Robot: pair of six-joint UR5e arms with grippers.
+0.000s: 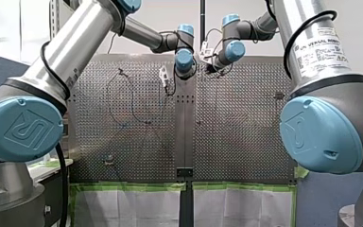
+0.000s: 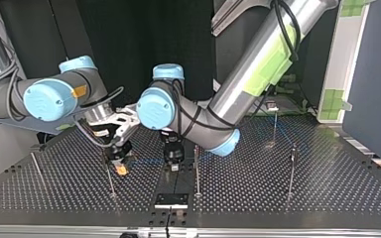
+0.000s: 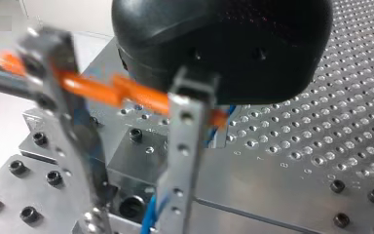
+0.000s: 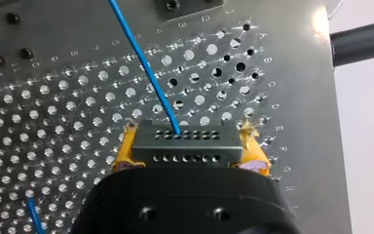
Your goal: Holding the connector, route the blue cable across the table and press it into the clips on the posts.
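My left arm (image 1: 71,47) and my right arm (image 1: 312,28) are silver tubes with sky-blue round caps (image 1: 21,127) at the joints, black cables (image 1: 48,66) running along them; the right one bears a white label (image 1: 321,52) in black print and green tape (image 2: 270,64). My left gripper (image 3: 135,217) is rounded black with holed metal fingers (image 3: 185,136); my right gripper (image 4: 187,141) is black with yellow pads (image 4: 254,148).

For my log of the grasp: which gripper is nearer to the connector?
Right. My right gripper holds the connector between its pads; my left gripper hangs apart, at its side in the top view.

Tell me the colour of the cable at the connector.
Blue cable, clearest in right wrist view.
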